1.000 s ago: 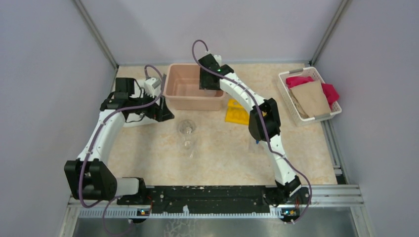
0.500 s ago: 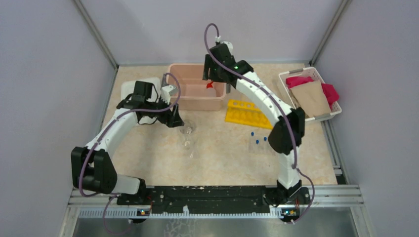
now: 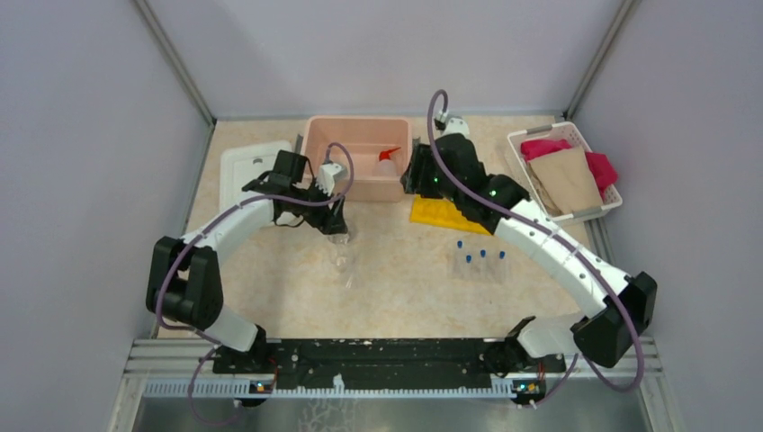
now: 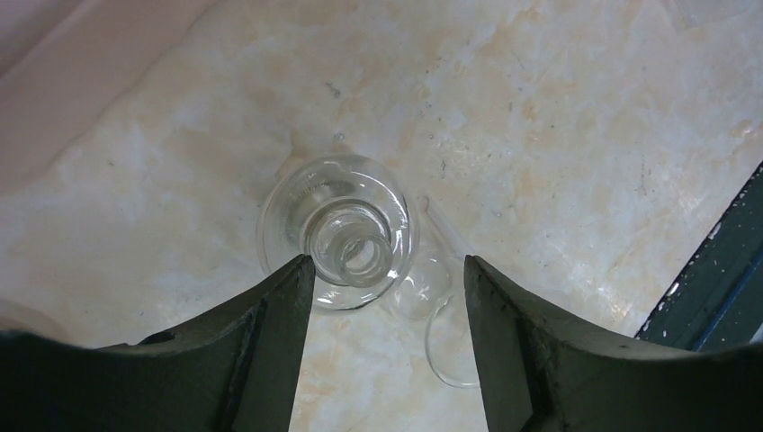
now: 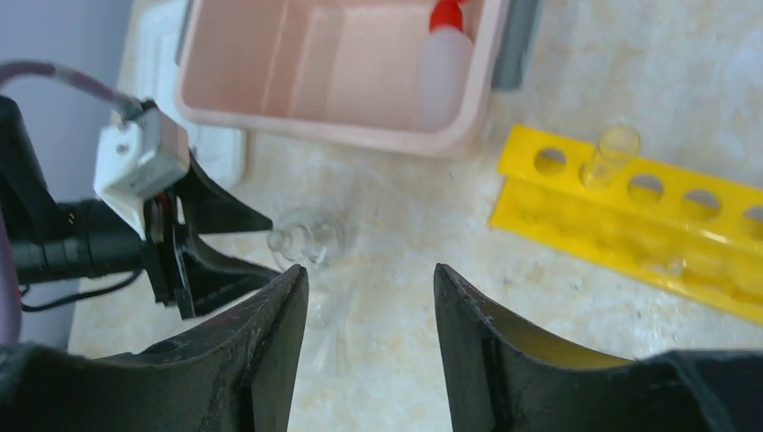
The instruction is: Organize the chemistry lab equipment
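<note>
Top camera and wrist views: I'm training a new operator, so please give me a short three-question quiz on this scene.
1. True or false: the white squeeze bottle sits inside the pink bin.
2. The open left hand hangs over which item? A) the glass flask B) the white basket of cloths C) the blue-capped tubes
3. Fill in: a clear tube stands in one hole of the ____ rack.

Key: 1 true; 2 A; 3 yellow.
</note>
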### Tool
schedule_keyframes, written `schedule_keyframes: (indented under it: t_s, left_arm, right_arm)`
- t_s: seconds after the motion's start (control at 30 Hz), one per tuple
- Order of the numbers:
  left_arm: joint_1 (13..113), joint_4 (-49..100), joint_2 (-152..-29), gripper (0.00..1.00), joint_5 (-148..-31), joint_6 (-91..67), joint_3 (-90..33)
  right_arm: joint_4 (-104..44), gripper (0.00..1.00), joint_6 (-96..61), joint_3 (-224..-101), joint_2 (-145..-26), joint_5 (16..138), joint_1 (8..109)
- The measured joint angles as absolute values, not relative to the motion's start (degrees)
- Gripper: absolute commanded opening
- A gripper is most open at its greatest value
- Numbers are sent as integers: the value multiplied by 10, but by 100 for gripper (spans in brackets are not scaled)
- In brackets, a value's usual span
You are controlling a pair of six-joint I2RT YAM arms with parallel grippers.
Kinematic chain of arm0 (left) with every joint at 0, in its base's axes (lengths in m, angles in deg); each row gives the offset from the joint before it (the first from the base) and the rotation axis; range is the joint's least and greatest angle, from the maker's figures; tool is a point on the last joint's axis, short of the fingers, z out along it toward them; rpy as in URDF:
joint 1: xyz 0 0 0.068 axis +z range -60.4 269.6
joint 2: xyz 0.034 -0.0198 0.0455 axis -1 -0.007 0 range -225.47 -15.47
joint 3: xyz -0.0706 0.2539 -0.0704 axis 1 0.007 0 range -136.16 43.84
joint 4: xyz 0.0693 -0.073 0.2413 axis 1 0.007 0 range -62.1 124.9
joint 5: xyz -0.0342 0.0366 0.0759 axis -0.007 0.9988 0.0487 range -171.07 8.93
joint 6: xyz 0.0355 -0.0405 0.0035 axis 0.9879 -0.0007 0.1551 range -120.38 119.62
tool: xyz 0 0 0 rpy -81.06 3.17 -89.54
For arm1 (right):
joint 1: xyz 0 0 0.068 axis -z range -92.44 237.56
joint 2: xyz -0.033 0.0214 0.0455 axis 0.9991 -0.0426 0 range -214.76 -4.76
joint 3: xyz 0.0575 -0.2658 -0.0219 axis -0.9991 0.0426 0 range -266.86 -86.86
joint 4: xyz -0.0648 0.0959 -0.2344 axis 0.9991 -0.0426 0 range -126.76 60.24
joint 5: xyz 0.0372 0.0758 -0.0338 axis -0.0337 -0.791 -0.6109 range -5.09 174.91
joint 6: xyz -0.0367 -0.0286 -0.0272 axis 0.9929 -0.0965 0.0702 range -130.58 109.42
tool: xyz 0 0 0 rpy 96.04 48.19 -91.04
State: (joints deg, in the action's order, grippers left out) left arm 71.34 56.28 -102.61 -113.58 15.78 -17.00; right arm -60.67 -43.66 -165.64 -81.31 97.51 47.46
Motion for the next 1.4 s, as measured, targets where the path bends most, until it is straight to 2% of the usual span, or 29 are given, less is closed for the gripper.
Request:
schedule_keyframes:
  t_s: [0.2,0.5,0.63,0.8,0.87,0.93,1.13,1.4]
  left_arm:
    - [700,556,-1068,58,-1089,161,-170]
    - [686,534,-1072,53,-1048,162,-170]
    - [676,531,-1075,42,-1040,162,-171]
    - [674,523,-1076,21,-1025,170,-185]
    - [674,526,-1076,9,-1018,174,-186]
    - [673,528,-1076,0,-1016,174,-187]
    - [672,568,-1074,0,-1012,173,-208]
    - [665,637,-1044,0,-1014,170,-331]
  right_arm:
    - [-618,46,-452,-1576,-771,982,471]
    - [-623,42,-465,-1554,-730,988,468]
    - [-624,40,-469,-1542,-730,988,467]
    - [-628,39,-471,-1527,-730,988,465]
    - [-629,38,-472,-1525,-728,989,464]
    - [-630,38,-472,-1524,-726,990,465]
    - [-630,38,-472,-1524,-719,994,464]
    - [-631,37,-472,-1512,-714,1002,464]
